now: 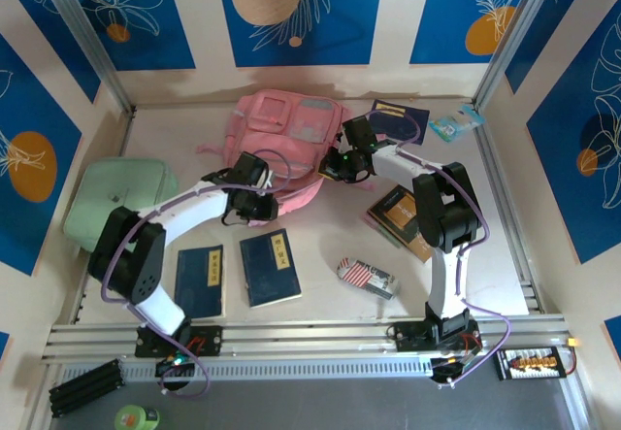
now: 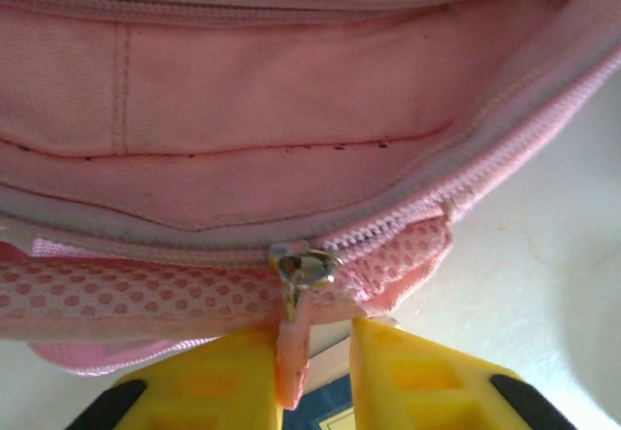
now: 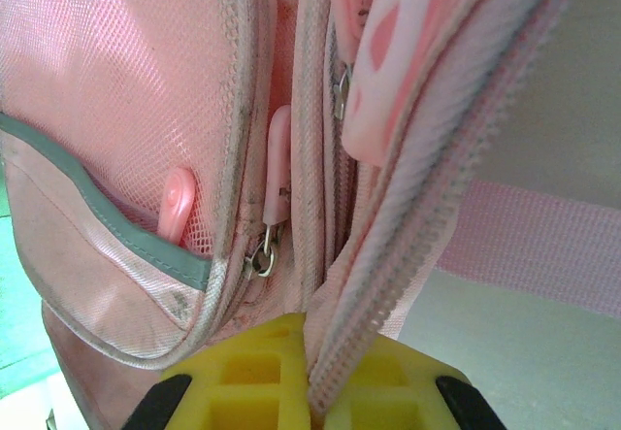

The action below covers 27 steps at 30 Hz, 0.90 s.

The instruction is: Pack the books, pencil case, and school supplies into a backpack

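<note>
1. Thin dark navy book, front left of the table: carries a small yellow title label; characters too small to read.
2. Second thin dark navy book, just beside it: matching yellow label, also illegible.
3. No text, brand or number can be read.

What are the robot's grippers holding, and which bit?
The right gripper pinches the backpack by its zipper edge. The left gripper grips nothing: the zipper pull hangs loose between its parted jaws.

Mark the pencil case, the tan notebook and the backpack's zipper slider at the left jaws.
pencil case [image 1: 367, 277]: top external view, middle of the striped pouch.
tan notebook [image 1: 394, 215]: top external view, centre of its cover.
zipper slider [image 2: 306, 268]: left wrist view, metal body.
</note>
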### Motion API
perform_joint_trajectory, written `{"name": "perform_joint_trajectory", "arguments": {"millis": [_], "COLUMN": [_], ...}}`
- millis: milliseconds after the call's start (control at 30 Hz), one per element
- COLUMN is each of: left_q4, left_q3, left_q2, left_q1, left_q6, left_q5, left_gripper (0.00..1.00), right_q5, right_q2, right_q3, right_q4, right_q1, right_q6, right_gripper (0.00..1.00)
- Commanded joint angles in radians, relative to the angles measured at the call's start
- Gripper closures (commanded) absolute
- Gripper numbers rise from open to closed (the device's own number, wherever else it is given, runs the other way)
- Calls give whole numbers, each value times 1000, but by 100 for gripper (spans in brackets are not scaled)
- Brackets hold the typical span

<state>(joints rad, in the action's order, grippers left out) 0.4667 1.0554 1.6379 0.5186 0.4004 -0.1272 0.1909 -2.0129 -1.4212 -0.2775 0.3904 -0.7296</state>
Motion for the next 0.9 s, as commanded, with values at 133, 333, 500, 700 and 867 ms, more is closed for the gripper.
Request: {"name": "perform_joint_trajectory", "arguments": {"millis": [133, 333, 500, 700, 867], "left_q4": [31, 107, 85, -2, -23], "left_q3": [26, -34, -99, -42, 63], "left_q2": [-11, -92, -169, -133, -60], "left_q1": [6, -43, -80, -23, 55], "left_q6": [9, -21, -57, -79, -67], "left_q5": [58, 117, 68, -87, -100], "left_gripper": [99, 100, 100, 100, 100], "right_q5": [5, -35, -51, -54, -67], "right_q2": [20, 33, 22, 62, 182], "right_q3": [-15, -5, -17, 3, 91], "right_q4": [68, 31, 6, 10, -35], "right_q1": [-5, -63, -93, -82, -120], "right_q6": [16, 96, 126, 32, -122], "right_gripper": [97, 98, 97, 75, 44]}}
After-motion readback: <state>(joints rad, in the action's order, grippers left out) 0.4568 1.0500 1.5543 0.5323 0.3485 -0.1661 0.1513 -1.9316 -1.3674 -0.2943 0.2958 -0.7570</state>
